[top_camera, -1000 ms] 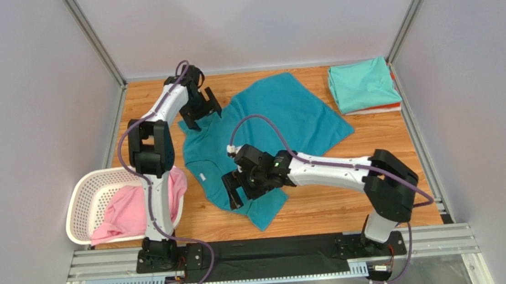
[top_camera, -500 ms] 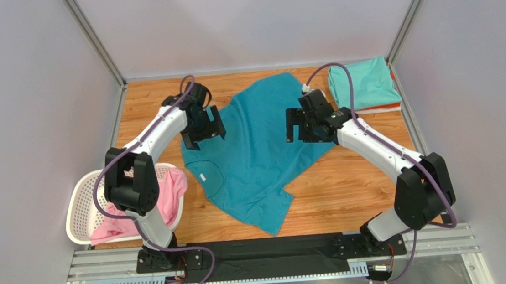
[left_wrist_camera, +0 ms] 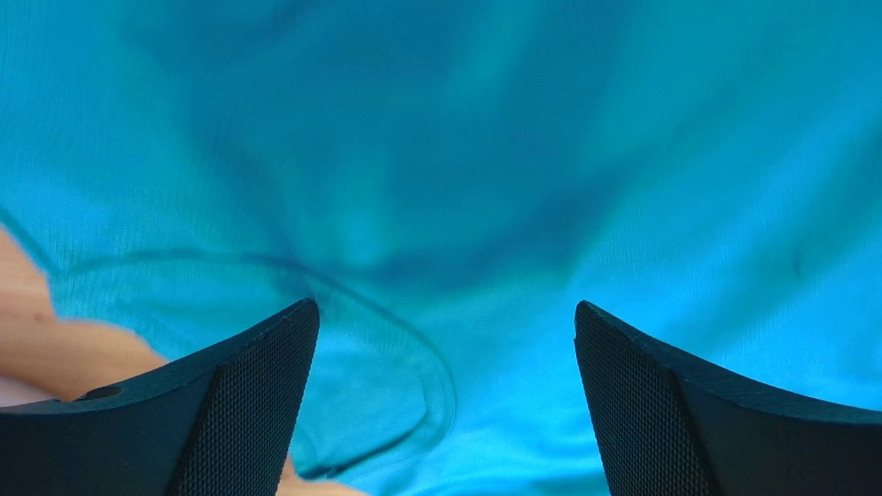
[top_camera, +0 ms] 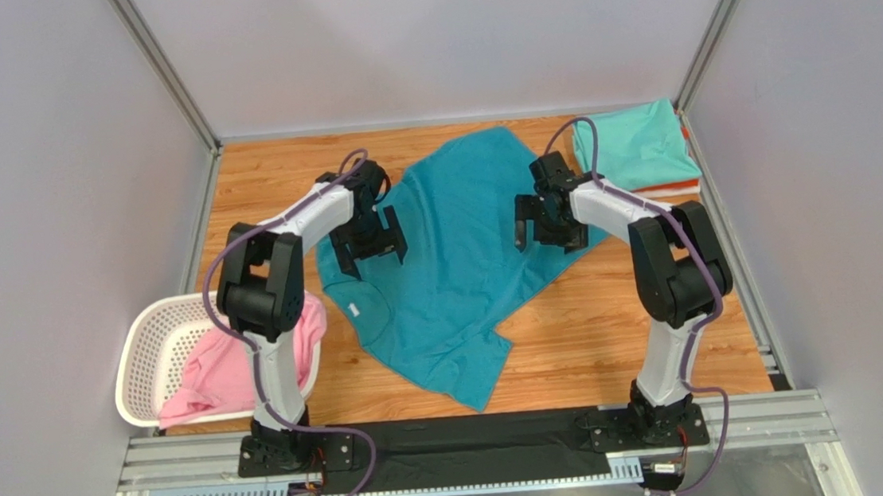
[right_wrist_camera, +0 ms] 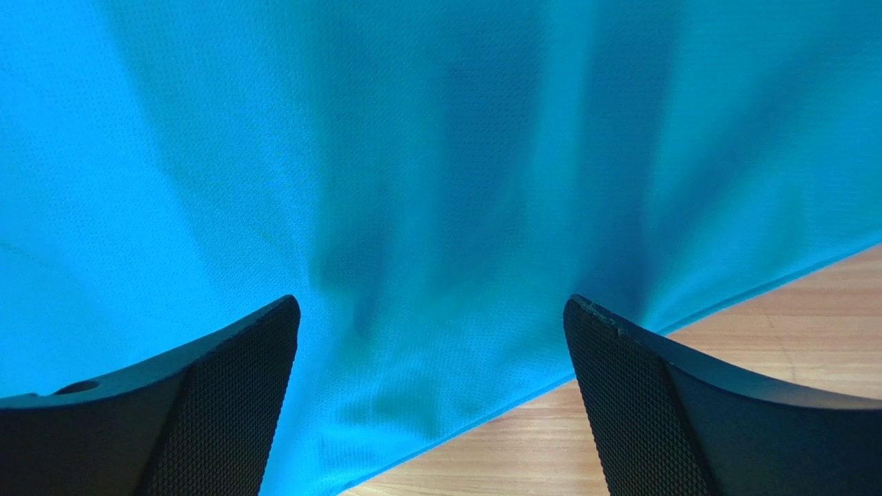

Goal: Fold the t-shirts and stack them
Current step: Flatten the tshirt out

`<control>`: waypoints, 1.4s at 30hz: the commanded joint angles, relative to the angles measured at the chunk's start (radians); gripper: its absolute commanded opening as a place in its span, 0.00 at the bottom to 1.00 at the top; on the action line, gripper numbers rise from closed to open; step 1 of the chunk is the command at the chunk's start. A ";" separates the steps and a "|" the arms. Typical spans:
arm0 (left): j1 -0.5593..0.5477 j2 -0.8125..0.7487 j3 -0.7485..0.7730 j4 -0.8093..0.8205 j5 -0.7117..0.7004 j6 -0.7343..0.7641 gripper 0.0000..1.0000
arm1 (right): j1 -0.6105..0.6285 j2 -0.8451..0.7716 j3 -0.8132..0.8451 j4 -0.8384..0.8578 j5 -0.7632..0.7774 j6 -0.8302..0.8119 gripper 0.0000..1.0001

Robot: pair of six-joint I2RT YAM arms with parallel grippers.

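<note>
Near left: pink t-shirt [top_camera: 211, 370] slumped in basket [top_camera: 144, 336], unfolded.

Mid-table: teal t-shirt [top_camera: 460, 264] lies flat and askew, with soft wrinkles. Long axis runs from collar at near left to hem at far right.

Left gripper [top_camera: 370, 248] sits directly over the shoulder end, right gripper [top_camera: 539, 230] over the body by the near side edge. Both are spread wide and hold nothing, cloth straight below each.

Far right corner: mint t-shirt [top_camera: 632, 150] folded on orange t-shirt [top_camera: 679, 188].

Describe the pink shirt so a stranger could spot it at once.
Start at the wooden table's near-left corner, where a white basket sits by the left arm. The pink shirt lies crumpled inside. It alone is pink and bunched; the teal shirt is spread out, the mint shirt folded.
</note>
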 commanded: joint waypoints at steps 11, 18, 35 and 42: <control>0.076 0.305 0.450 -0.131 0.046 0.018 1.00 | 0.128 -0.196 -0.391 0.140 -0.128 0.166 1.00; 0.076 0.518 0.766 -0.207 0.100 0.047 1.00 | 0.334 -0.450 -0.528 0.120 -0.079 0.355 1.00; 0.066 0.111 0.551 -0.151 0.033 0.113 1.00 | 0.182 -0.666 -0.367 -0.137 0.149 0.200 1.00; 0.061 -0.032 0.228 -0.046 0.038 0.091 1.00 | 0.073 -0.511 -0.272 -0.091 0.125 0.127 1.00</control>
